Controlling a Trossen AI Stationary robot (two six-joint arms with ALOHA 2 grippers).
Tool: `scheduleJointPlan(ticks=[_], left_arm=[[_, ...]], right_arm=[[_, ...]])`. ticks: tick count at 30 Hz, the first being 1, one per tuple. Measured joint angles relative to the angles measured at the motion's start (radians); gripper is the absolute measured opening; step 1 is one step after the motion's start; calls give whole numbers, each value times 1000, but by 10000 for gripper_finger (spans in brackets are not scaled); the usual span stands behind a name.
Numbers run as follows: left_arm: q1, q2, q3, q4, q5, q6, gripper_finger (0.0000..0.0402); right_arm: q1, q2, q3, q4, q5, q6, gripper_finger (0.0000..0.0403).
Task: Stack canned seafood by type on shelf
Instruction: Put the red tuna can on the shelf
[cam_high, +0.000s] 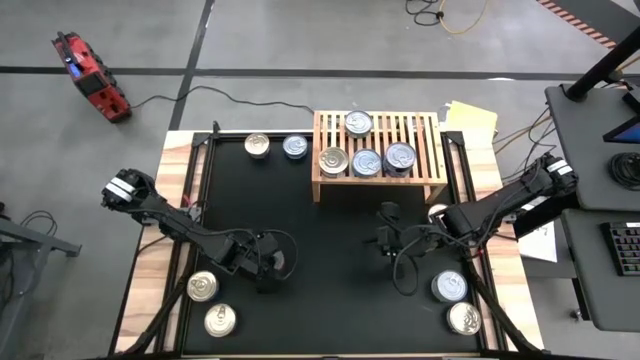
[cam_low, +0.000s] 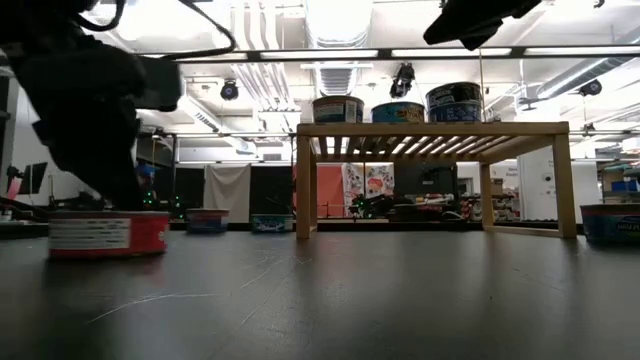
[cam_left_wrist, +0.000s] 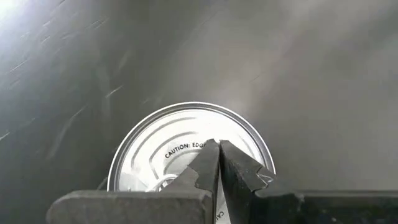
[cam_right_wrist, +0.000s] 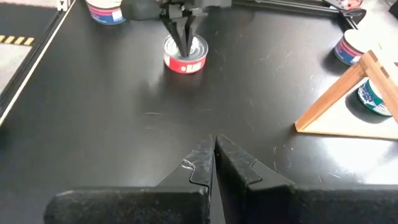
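You are looking level across the black mat (cam_low: 330, 300), which is filling the foreground. At the left, a red-labelled can (cam_low: 107, 233) is sitting on it, with the bulky dark left arm (cam_low: 90, 110) looming directly above it. The wooden shelf (cam_low: 432, 130) is standing farther back, carrying several cans (cam_low: 399, 111) along its top. Two more cans (cam_low: 207, 220) are resting in the distance beside its left leg, and a blue can (cam_low: 611, 222) is peeking in at the right edge.
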Motion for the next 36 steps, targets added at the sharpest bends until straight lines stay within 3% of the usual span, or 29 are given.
scheduleJointPlan(ticks=[6, 19, 27, 36], left_arm=[[9, 58, 26, 118, -40, 101, 0], [62, 212, 219, 117, -84, 381, 0], [64, 170, 245, 184, -125, 546, 0], [56, 76, 239, 195, -136, 613, 0]], right_arm=[[0, 0, -1, 2, 0, 1, 9], [11, 0, -9, 18, -2, 39, 9], [65, 0, -76, 36, -4, 163, 9], [68, 7, -171, 244, -1, 254, 9]])
